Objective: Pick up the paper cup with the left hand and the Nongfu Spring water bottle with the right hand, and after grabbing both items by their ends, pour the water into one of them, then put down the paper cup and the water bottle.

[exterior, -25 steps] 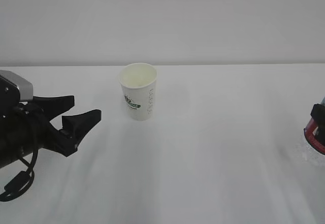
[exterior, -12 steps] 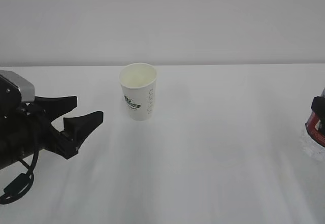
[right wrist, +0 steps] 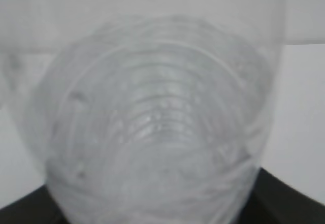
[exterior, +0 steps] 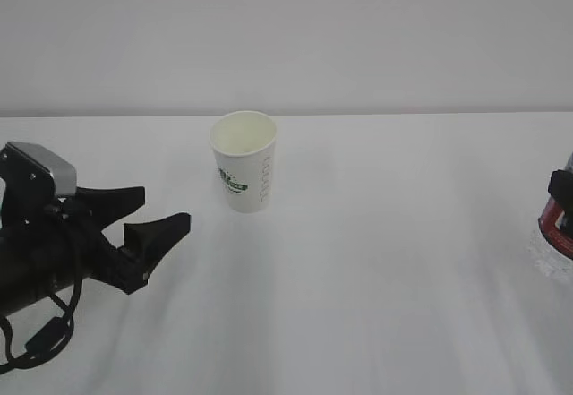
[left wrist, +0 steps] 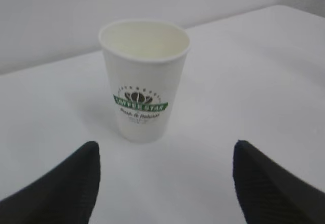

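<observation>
Left hand (exterior: pixel 158 213): jaws spread, nothing grasped, advanced nearer the paper cup (exterior: pixel 243 161); pickup pending.
Right gripper: closed around Nongfu Spring water bottle (right wrist: pixel 152 132).

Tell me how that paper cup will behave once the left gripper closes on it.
The paper cup looks empty inside, so it is probably very light and may slide or tip if one finger touches first. Its thin paper wall would likely dent under a hard squeeze. It narrows toward the base, so it could slip downward in a loose grip of the left gripper.

White table (exterior: pixel 376 261) (plain, matte), upright paper cup (exterior: pixel 243 160) on it
</observation>
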{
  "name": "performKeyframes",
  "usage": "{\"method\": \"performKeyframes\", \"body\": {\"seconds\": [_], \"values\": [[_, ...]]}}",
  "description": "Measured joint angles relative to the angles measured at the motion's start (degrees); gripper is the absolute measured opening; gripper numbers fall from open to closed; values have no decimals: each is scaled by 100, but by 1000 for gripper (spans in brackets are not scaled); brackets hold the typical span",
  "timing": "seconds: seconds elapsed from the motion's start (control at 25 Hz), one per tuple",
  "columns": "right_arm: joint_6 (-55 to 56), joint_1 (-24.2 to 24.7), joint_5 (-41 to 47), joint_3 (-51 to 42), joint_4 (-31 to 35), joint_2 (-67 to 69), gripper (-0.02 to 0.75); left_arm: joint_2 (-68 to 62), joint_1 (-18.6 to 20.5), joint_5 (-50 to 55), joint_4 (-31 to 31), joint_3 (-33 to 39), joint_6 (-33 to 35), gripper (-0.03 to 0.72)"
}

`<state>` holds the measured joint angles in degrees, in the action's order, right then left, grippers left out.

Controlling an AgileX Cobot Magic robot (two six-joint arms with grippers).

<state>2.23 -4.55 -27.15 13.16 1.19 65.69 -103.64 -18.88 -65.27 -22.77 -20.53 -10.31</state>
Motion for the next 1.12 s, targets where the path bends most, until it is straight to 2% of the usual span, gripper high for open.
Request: {"method": "performKeyframes", "body": {"seconds": [0.44, 1.0, 1.12], "values": [[-187, 0, 8, 0, -10, 0, 452, -656, 0, -9, 24, -400, 0, 686], [-281, 0, 8, 0, -10, 0, 452, -1550, 0, -22, -12, -1320, -368, 693], [-284, 0, 8, 0, -10, 0, 452, -1673, 0, -22, -187, -1504, -368, 693]]}}
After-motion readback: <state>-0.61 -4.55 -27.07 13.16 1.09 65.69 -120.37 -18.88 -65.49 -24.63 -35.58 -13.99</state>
